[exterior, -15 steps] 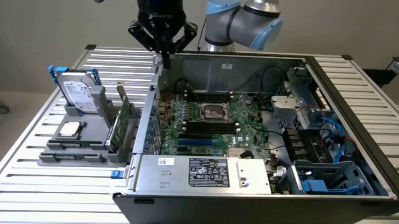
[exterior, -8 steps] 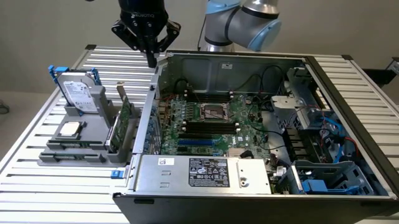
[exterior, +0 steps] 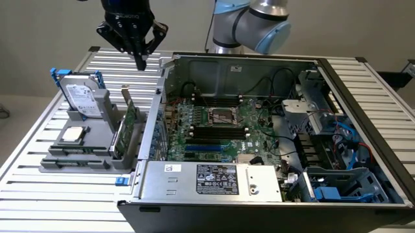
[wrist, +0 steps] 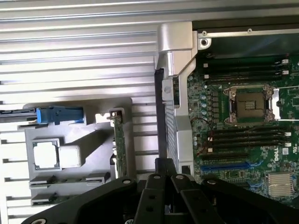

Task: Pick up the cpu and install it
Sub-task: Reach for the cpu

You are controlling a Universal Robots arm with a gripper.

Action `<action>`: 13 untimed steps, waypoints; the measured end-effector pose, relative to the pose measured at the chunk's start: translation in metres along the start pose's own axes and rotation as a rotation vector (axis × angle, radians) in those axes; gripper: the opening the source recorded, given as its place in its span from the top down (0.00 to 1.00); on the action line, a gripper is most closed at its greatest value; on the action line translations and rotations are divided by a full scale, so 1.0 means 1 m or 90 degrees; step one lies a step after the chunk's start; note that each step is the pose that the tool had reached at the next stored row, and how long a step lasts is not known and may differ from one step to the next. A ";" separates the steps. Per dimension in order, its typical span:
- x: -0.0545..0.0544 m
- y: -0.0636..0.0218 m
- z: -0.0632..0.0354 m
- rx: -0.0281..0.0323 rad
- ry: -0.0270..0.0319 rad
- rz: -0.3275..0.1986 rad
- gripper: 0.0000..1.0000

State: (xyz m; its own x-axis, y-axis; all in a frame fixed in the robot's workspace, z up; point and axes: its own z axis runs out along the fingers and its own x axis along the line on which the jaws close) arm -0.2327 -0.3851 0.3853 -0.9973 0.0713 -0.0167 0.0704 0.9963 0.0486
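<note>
The gripper (exterior: pixel 141 63) hangs in the air with its black fingers drawn together to a point and nothing between them. It is above the far part of the slatted metal table (exterior: pixel 39 194), just off the far corner of the open computer case (exterior: pixel 337 87), on the side toward the exterior view's left. The cpu (exterior: pixel 73 135) lies flat, silver top up, in a square pocket of the grey holder (exterior: pixel 77 162), which sits on the table at the exterior view's left, well apart from the gripper and nearer to the camera. A hard drive (exterior: pixel 84 99) with a white label and a blue bracket stands upright at the holder's far end, and green circuit cards (exterior: pixel 129 124) stand on edge along its side next to the case. Inside the case, the square socket (exterior: pixel 224 116) on the motherboard is bare, with dark memory slots on both sides of it.
</note>
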 end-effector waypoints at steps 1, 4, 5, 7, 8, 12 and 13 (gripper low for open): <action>0.004 -0.0003 0.0003 0.0000 0.0000 0.000 0.89; 0.018 -0.0010 0.0012 0.0000 0.0000 0.000 0.89; 0.023 -0.0013 0.0016 0.0000 0.0000 0.000 0.89; 0.032 -0.0018 0.0023 0.0000 0.0001 0.000 0.89; 0.036 -0.0021 0.0027 0.0000 0.0000 0.000 0.89; 0.055 -0.0032 0.0043 0.0000 0.0001 0.000 0.89; 0.059 -0.0034 0.0048 0.0000 0.0000 0.000 0.89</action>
State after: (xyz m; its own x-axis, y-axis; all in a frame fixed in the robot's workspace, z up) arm -0.2918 -0.3841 0.3793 -0.9973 0.0712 -0.0167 0.0703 0.9963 0.0486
